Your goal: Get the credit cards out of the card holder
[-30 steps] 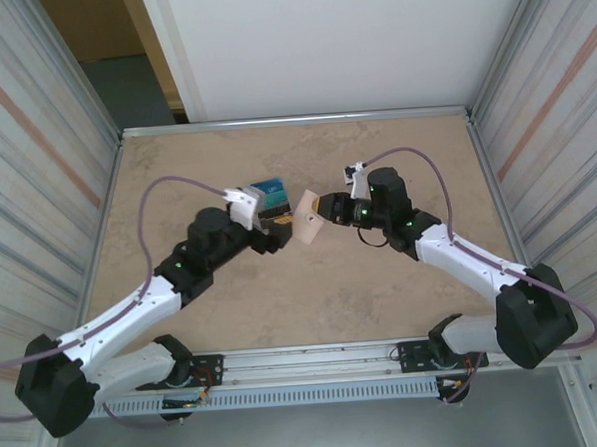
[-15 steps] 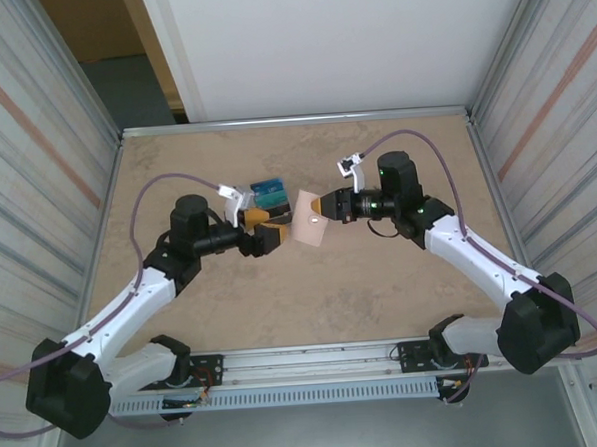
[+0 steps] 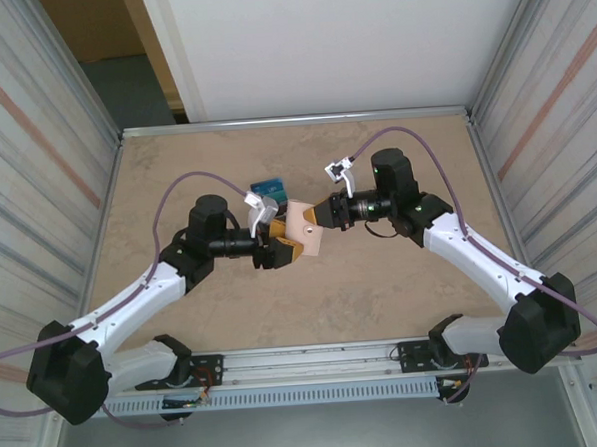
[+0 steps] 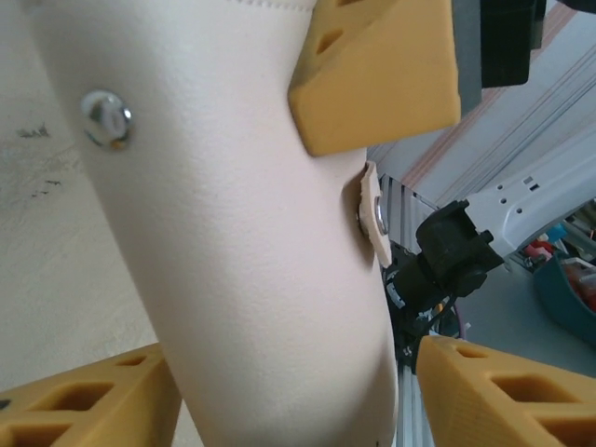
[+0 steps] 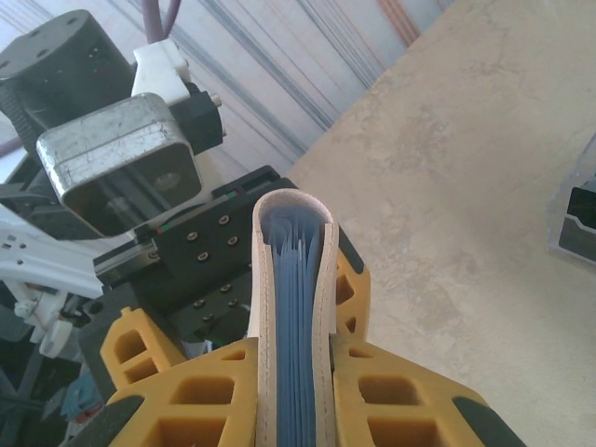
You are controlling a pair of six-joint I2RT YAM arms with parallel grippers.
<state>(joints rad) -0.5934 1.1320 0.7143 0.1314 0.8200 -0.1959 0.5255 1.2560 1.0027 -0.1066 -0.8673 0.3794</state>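
Evidently the job is sitting part-way. A small pile of credit cards (image 3: 269, 191) is lying on the table (image 3: 405, 158), just beyond the left gripper (image 3: 282, 247), so some of the emptying is looking done.

The card holder (image 3: 304, 229) is hanging clear of the table between the two arms, near the middle. The right gripper (image 3: 321, 214) is pinching it. In the right wrist view its yellow fingers (image 5: 352, 298) are pressing on both beige faces, and the holder is standing edge-on between them with its folded end pointing away. Blue layers (image 5: 294, 307) are showing inside the fold. I cannot tell whether they are cards waiting to come out or just the lining.

The left gripper is sitting at the holder's other end. In the left wrist view its fingers (image 4: 466, 363) are standing apart on either side of the beige face. One is lying close against it and the other is leaving a gap, so the jaws are open around the holder and clamping nothing. The snap stud (image 4: 105, 117) and the snap tab (image 4: 372, 219) are facing that camera.

As I am judging it, whatever is remaining inside is needing to be drawn out and laid with the pile. That is calling for the left fingers to be taking the whole holder, not a card's edge.
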